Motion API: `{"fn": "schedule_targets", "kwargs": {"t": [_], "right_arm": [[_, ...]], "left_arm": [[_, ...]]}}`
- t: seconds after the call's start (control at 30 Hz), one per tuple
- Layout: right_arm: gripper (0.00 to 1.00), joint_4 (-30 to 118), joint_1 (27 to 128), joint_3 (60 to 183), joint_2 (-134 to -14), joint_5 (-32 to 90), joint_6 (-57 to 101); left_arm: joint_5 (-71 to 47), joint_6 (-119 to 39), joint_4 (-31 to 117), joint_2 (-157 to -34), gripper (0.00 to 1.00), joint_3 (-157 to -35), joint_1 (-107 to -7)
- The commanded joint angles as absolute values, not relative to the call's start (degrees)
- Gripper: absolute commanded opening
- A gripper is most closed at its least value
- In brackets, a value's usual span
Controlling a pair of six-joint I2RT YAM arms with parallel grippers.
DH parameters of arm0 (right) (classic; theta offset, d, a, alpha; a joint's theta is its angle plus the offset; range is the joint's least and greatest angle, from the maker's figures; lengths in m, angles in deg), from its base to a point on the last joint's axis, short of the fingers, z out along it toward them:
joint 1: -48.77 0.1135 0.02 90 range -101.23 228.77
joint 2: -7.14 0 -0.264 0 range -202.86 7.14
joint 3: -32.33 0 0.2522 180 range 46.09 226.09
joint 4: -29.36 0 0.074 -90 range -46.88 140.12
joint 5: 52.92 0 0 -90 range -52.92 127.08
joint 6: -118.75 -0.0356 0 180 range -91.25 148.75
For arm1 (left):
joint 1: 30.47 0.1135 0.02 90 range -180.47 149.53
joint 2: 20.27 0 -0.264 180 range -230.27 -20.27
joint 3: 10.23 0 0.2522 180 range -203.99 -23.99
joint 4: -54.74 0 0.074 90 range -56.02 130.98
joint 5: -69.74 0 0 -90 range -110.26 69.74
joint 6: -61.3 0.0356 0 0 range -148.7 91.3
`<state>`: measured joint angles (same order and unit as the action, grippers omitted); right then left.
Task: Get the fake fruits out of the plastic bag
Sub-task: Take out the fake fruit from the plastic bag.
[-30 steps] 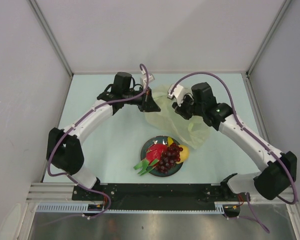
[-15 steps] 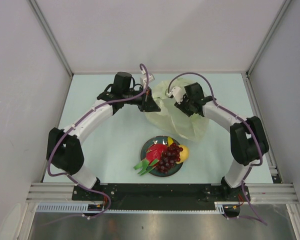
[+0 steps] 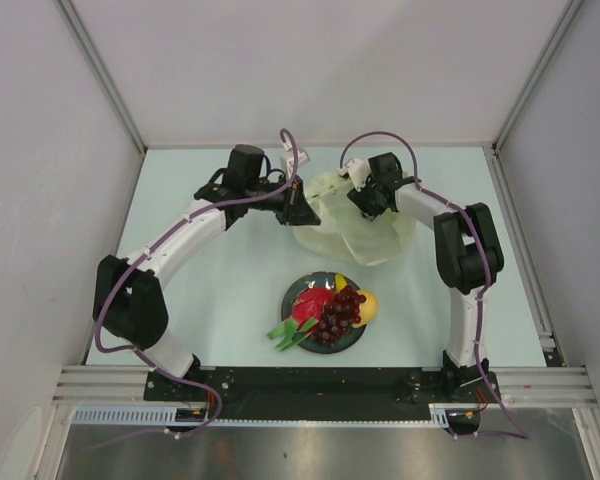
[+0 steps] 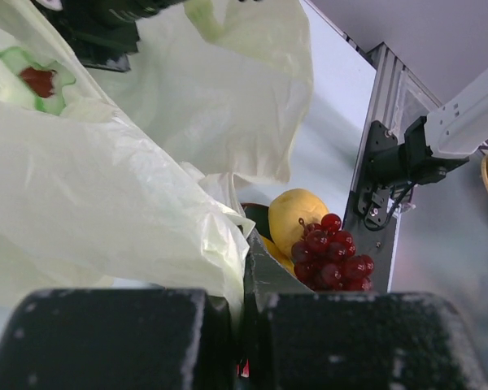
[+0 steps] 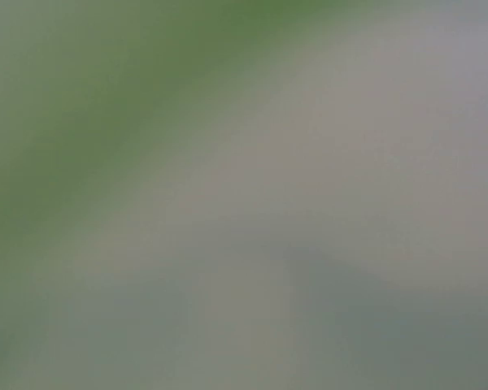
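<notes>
The plastic bag [image 3: 355,225] lies crumpled at the back middle of the table, pale yellow-green. My left gripper [image 3: 302,212] is shut on the bag's left edge; the left wrist view shows the film [image 4: 106,179] pinched between my left gripper's [image 4: 242,309] jaws. My right gripper [image 3: 366,200] presses into the bag's top right; film blurs the right wrist view, so its jaws are hidden. The dragon fruit [image 3: 313,304], grape bunch [image 3: 341,314], lemon [image 3: 368,307] and a bit of banana [image 3: 340,282] lie on the dark plate [image 3: 300,287]. Lemon [image 4: 297,218] and grapes [image 4: 333,260] also show in the left wrist view.
The plate stands in front of the bag, near the table's front middle. White walls and metal posts close in the back and both sides. The right arm's elbow [image 3: 465,250] is folded upright at the right of the bag.
The right arm has folded in and its gripper has moved down into the bag. The bag has bunched toward the back. The left arm and the fruits have not moved.
</notes>
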<state>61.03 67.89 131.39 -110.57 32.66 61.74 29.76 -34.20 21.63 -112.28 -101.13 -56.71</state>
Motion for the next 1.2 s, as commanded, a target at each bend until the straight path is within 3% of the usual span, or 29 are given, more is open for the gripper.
{"fn": "schedule_targets", "kwargs": {"t": [0.0,0.23,0.43,0.5,1.17], "right_arm": [[0.5,60.4,66.4,136.9,-116.0,31.8,61.7],[0.43,60.1,65.6,142.6,-119.9,24.9,60.7],[0.06,60.7,67.2,144.0,-121.4,25.4,63.2],[0.0,61.7,67.1,143.1,-119.2,24.3,62.9],[0.0,79.9,66.4,129.9,-80.7,4.5,55.2]], "left_arm": [[31.0,-31.4,20.6,-112.6,0.0,-101.4,-56.6],[30.2,-30.5,20.3,-112.7,0.0,-100.5,-56.6],[29.8,-30.5,20.2,-113.1,0.0,-100.8,-56.6],[29.3,-30.5,20.3,-113.3,0.0,-101.2,-56.6],[26.7,-36.3,26.0,-121.4,0.0,-108.4,-56.4]]}}
